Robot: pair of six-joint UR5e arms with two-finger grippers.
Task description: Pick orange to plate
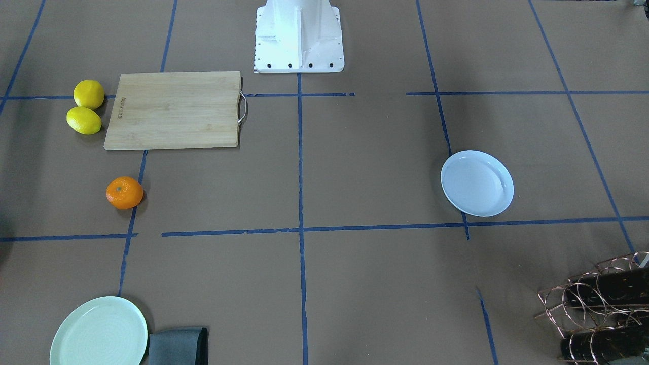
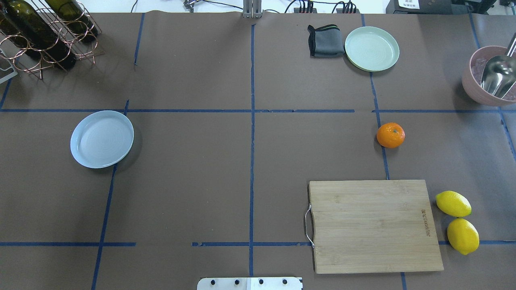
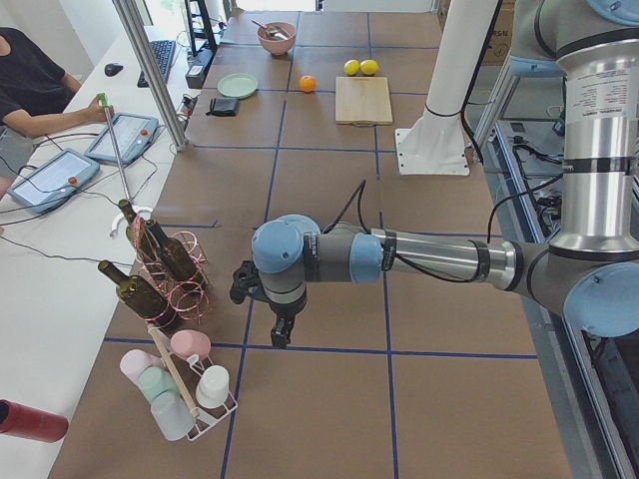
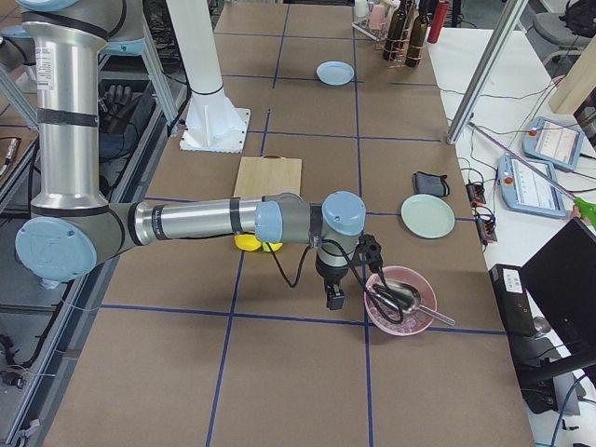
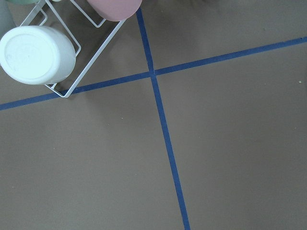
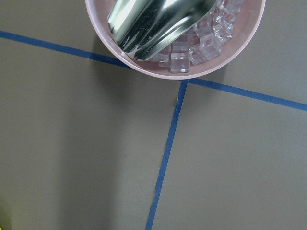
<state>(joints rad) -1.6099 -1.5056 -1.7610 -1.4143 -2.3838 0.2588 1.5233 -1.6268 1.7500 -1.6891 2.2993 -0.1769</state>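
The orange [image 1: 124, 192] [image 2: 390, 135] [image 3: 308, 84] rests on the brown table, on a blue tape line past the cutting board, with nothing touching it. Across the table, the empty white plate [image 1: 476, 182] [image 2: 102, 139] [image 4: 334, 72] lies far from the fruit. My left gripper [image 3: 283, 334] shows only in the exterior left view, pointing down near the bottle and cup racks; I cannot tell its state. My right gripper [image 4: 333, 298] shows only in the exterior right view, pointing down beside the pink bowl; I cannot tell its state either. Neither wrist view shows any fingers.
A wooden cutting board [image 2: 375, 225] lies with two lemons [image 2: 457, 221] beside it. A pale green plate [image 2: 371, 48] and grey cloth [image 2: 325, 40] sit at the far edge. There are also a pink bowl [image 6: 240, 52] of ice with a metal scoop, a copper bottle rack [image 2: 44, 36] and a cup rack [image 5: 72, 76].
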